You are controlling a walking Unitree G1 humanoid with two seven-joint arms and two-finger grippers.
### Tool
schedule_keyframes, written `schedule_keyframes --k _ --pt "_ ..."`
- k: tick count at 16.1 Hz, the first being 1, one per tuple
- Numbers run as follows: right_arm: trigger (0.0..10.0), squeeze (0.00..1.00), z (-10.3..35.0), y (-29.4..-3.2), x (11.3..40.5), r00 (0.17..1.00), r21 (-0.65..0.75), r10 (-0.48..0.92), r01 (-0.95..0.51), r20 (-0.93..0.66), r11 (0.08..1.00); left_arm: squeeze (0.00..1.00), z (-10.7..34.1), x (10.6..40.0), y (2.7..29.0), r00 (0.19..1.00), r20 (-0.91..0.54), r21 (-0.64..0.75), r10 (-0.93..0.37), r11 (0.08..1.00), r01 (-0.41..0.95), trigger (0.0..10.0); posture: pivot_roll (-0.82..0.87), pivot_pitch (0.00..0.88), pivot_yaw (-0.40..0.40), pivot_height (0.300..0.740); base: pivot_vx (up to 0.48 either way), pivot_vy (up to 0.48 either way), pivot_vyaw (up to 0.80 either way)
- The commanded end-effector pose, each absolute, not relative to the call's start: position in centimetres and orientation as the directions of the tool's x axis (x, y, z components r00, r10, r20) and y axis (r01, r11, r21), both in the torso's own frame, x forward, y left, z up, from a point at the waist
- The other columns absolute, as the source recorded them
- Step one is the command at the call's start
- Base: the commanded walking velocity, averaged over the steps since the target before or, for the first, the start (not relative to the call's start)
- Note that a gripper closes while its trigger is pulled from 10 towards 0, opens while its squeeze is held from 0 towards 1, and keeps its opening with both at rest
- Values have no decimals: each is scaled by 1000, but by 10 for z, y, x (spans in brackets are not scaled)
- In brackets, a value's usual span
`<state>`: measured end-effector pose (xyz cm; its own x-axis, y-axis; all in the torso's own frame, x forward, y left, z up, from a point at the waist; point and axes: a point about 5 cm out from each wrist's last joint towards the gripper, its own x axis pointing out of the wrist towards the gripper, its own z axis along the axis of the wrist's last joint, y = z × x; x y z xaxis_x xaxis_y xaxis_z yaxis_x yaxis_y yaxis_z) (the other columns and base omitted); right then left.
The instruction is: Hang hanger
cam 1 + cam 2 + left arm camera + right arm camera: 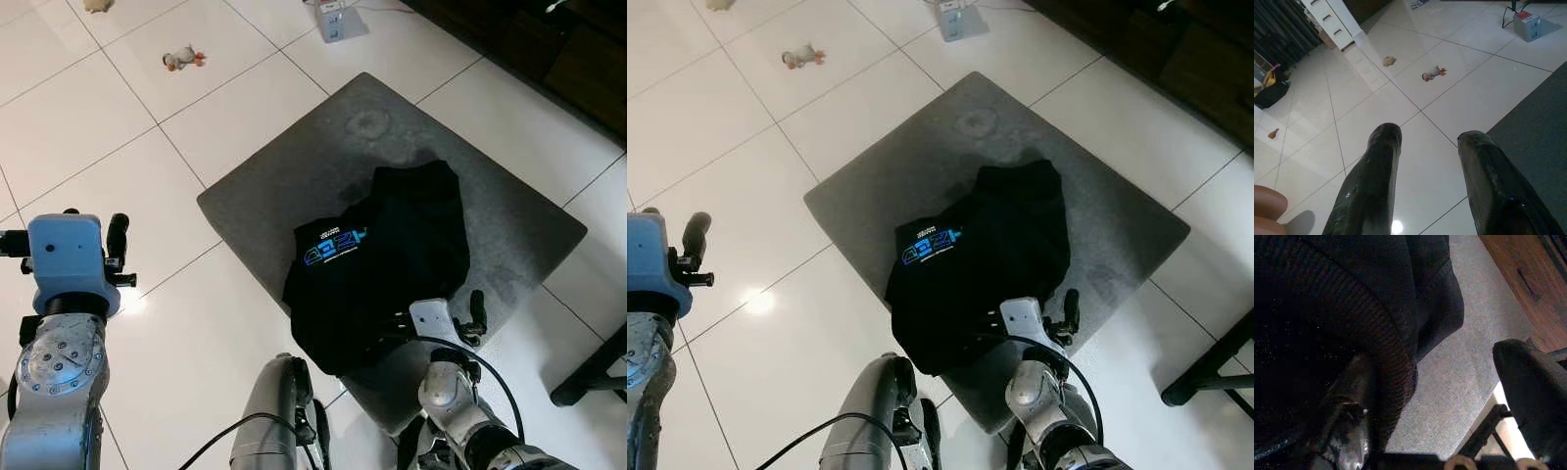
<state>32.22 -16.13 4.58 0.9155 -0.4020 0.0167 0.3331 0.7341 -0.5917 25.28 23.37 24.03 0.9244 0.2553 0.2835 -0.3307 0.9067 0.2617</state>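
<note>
A black garment (377,259) with a blue logo (333,247) lies crumpled on a grey tabletop above the white tiled floor. My right gripper (437,308) is open at the garment's near edge. One finger (1347,421) is tucked under the ribbed hem (1396,357). The other finger (477,311) stands free beside the cloth, over the tabletop. My left gripper (64,227) is raised at the left over bare tiles, clear of the tabletop. Its fingers (1371,181) are open with nothing between them.
A small toy (181,59) and a pale box (338,22) lie on the tiles beyond the tabletop. Dark wooden furniture (558,49) lines the far right. A black furniture leg (588,377) stands on the floor at the right. A white drawer unit (1332,19) stands farther off.
</note>
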Motion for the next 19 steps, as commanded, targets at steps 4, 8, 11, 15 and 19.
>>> schedule_keyframes --k 4,8,11,15,19 --pt "0 0 33 -163 313 907 -578 -418 319 -43 751 0 235 248 236 931 254 290 263 897 -333 10000 313 498 185 597 0 0 0" --pt "0 0 34 -161 314 915 -558 -400 308 -48 771 0 235 248 237 930 255 288 266 897 -335 10000 309 496 184 597 0 0 0" --pt "0 0 35 -159 315 925 -529 -375 291 -58 797 0 235 250 236 930 255 285 264 899 -333 10000 305 490 183 597 0 0 0" --pt "0 0 32 -155 314 938 -489 -335 249 -95 836 0 234 251 236 930 254 278 266 901 -334 10000 298 488 178 597 0 0 0" --pt "0 0 31 -158 313 939 -470 -327 242 -107 849 0 233 252 234 930 252 269 268 903 -334 10000 288 482 170 597 0 0 0"
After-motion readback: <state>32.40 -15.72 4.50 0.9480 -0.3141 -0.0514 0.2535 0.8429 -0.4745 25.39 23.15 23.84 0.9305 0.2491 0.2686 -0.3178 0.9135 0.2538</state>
